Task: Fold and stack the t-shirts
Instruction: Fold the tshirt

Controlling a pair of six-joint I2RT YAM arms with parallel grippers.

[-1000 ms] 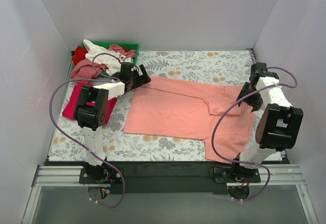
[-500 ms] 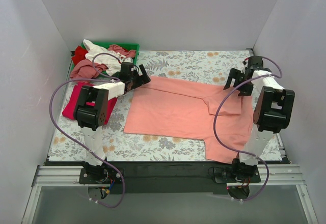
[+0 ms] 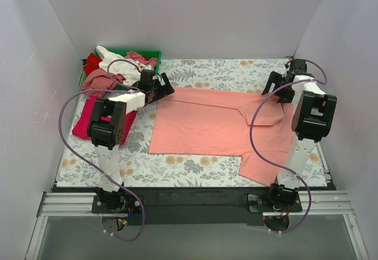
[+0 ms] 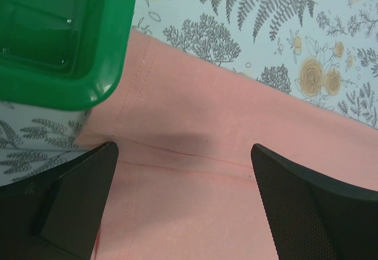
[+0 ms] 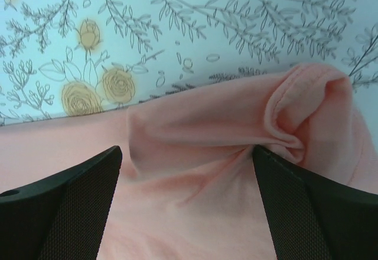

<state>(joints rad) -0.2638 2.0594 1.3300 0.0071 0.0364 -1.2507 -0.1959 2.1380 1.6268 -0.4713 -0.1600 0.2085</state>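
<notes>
The large salmon-pink t-shirt point(image 3: 207, 124) lies spread across the middle of the table. My left gripper point(image 3: 160, 88) is open over its far left corner; in the left wrist view point(image 4: 183, 204) flat pink cloth point(image 4: 236, 124) fills the gap between the two wide-apart fingers. My right gripper point(image 3: 276, 86) is open over the shirt's far right corner. In the right wrist view point(image 5: 186, 210) a bunched fold of the cloth point(image 5: 301, 118) lies just ahead of the right finger. A folded magenta-red t-shirt point(image 3: 87, 117) lies at the left.
A green plastic tray point(image 3: 147, 53) stands at the far left with white, dusty-rose and red tees point(image 3: 112, 68) heaped in it. Its corner point(image 4: 65, 41) lies close to my left gripper. The table has a floral cloth point(image 3: 236, 71). White walls close in on three sides.
My right arm has swung from the shirt's right side to its far right corner. The shirt has shifted slightly to the right. My left gripper has barely moved.
</notes>
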